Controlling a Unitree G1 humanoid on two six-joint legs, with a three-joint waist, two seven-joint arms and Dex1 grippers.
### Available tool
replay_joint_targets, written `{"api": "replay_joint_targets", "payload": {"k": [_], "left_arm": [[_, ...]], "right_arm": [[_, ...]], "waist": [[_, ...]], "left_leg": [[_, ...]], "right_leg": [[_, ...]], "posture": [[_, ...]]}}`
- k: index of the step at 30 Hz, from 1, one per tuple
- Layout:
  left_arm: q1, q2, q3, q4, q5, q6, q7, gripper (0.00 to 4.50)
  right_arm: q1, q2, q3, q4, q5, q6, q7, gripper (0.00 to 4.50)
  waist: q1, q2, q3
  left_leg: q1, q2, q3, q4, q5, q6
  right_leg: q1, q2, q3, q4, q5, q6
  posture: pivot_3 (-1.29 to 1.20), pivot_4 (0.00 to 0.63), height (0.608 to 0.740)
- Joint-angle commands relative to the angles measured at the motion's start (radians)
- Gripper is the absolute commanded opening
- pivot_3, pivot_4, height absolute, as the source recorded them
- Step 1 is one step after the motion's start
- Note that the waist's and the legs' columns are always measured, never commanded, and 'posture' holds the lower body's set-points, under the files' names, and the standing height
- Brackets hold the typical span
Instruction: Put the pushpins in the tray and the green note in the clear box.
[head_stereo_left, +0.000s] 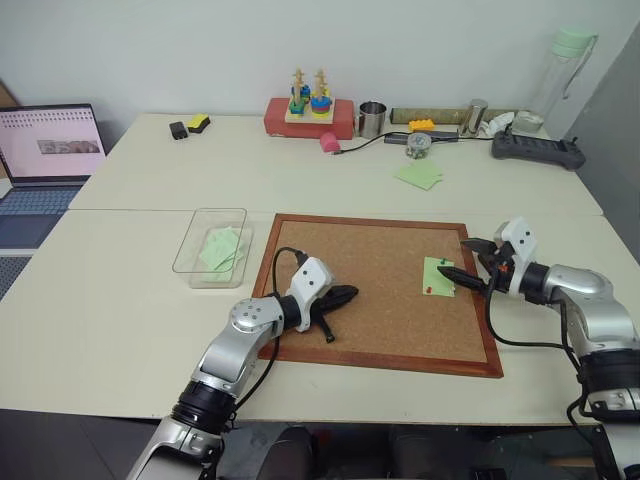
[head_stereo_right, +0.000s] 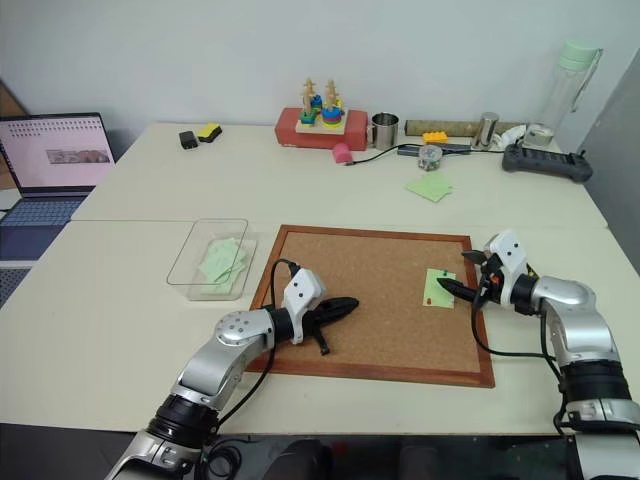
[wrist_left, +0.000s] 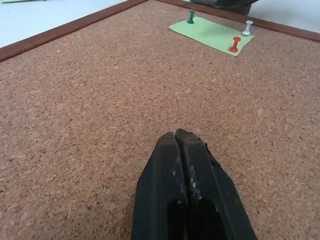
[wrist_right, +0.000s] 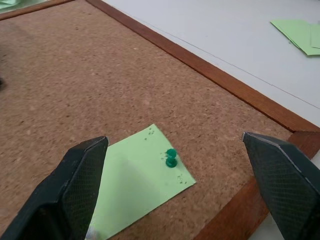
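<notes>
Closest to the viewer, a pale tabletop (head_stereo_left: 120, 330) carries a large wood-framed cork board (head_stereo_left: 375, 290). Resting low over the board's near left part, the left gripper (head_stereo_left: 345, 295) has its two black fingers pressed together with nothing between them. At the board's right edge, the right gripper (head_stereo_left: 462, 262) hovers with its fingers spread wide and holding nothing, one on each side of the far end of the green note (head_stereo_left: 438, 275). Left of the board, touching nothing, sits the clear box (head_stereo_left: 210, 240), with green sheets already inside. The green note lies flat on the cork near the board's right edge, pinned there by the pushpins: a green one (wrist_left: 191, 17), a white one (wrist_left: 248, 27) and a red one (wrist_left: 234, 44).
</notes>
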Motion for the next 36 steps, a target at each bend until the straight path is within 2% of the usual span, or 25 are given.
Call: {"api": "replay_joint_targets", "payload": {"k": [1,3,6,19,25,36], "left_arm": [[0.018,0.002,0.004,0.008,0.012,0.001,0.004,0.06],[0.021,-0.003,0.009,-0.001,0.005,0.008,0.007,0.06],[0.018,-0.012,0.019,-0.011,-0.007,0.021,0.011,0.0],[0.019,-0.001,0.011,-0.013,0.003,0.026,0.005,0.0],[0.025,0.002,0.006,-0.012,0.013,0.037,0.012,0.0],[0.041,0.007,-0.004,-0.005,0.04,0.07,0.025,0.0]], "right_arm": [[-0.057,0.011,0.001,0.077,-0.019,-0.053,0.015,4.5],[-0.071,0.015,0.004,0.113,-0.028,-0.075,0.021,4.5],[-0.083,0.024,0.01,0.145,-0.04,-0.111,0.024,4.05],[-0.072,0.029,0.026,0.174,-0.071,-0.189,0.07,1.14],[-0.073,0.036,0.02,0.163,-0.063,-0.185,0.08,0.1],[-0.067,0.062,-0.044,0.097,0.019,-0.133,0.068,0.03]], "waist": [[-0.001,0.0,0.0],[-0.002,0.0,0.0],[-0.002,0.0,0.0],[-0.004,0.0,0.0],[-0.005,0.0,0.0],[-0.005,0.0,0.0]], "left_leg": [[0.0,0.0,0.0,0.0,0.0,0.0],[0.0,0.0,0.0,0.0,0.0,0.0],[0.0,0.0,0.0,0.0,0.0,0.0],[0.0,0.0,0.0,0.0,0.0,0.0],[0.0,0.0,0.0,0.0,0.0,0.0],[0.0,0.0,0.0,0.0,0.0,0.0]], "right_leg": [[0.0,0.0,0.0,0.0,0.0,0.0],[0.0,0.0,0.0,0.0,0.0,0.0],[0.0,0.0,0.0,0.0,0.0,0.0],[0.0,0.0,0.0,0.0,0.0,0.0],[0.0,0.0,0.0,0.0,0.0,0.0],[0.0,0.0,0.0,0.0,0.0,0.0]], "posture": [[0.0,0.15,0.74],[0.0,0.15,0.74],[0.0,0.15,0.74],[0.0,0.15,0.74],[0.0,0.15,0.74],[0.0,0.15,0.74]]}}
